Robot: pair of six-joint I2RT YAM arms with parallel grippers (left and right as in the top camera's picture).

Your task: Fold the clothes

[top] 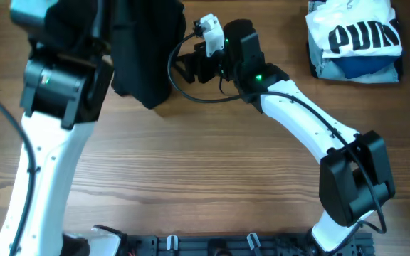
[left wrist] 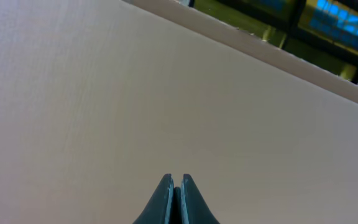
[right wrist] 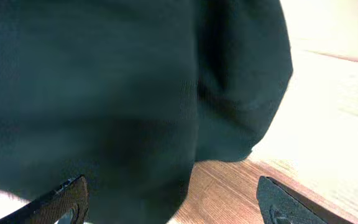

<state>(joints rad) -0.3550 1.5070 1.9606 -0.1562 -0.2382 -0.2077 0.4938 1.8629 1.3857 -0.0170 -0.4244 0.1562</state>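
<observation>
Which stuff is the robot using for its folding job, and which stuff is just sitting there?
For the job:
- black garment
- right gripper, open, close to the garment
- left gripper, shut

Just lying about:
- folded white shirt with big black letters
- blue garment under the shirt

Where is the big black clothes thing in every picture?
Overhead: the black garment is at the top, left of middle, between the two arms.
Left wrist: not in it.
Right wrist: the black garment fills most of the picture.
Shared landmark: the wooden table, also seen low in the right wrist view.
</observation>
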